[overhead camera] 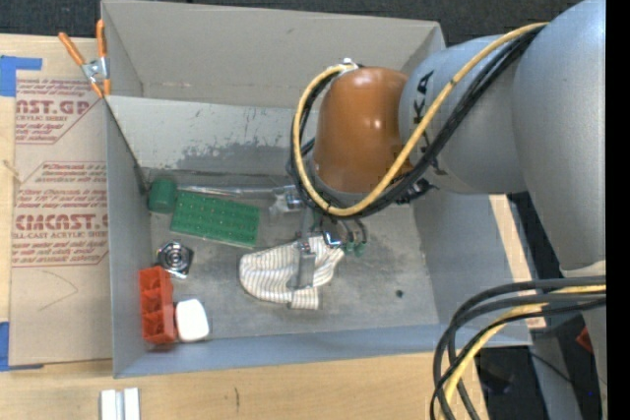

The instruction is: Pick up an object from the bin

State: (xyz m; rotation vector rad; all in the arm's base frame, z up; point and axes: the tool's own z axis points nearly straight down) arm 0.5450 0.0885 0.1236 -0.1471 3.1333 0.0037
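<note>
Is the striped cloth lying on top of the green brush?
No, the striped cloth lies on the bin floor beside the green brush, not on it.

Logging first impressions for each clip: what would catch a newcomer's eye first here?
The big grey arm with its orange cover reaches in from the right, its gripper down at a crumpled striped cloth near the middle of the bin. A green studded plate and a red block lie to the left.

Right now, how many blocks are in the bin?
2: a red block and a white block beside it, in the lower left corner of the bin. The arm could hide more.
</note>
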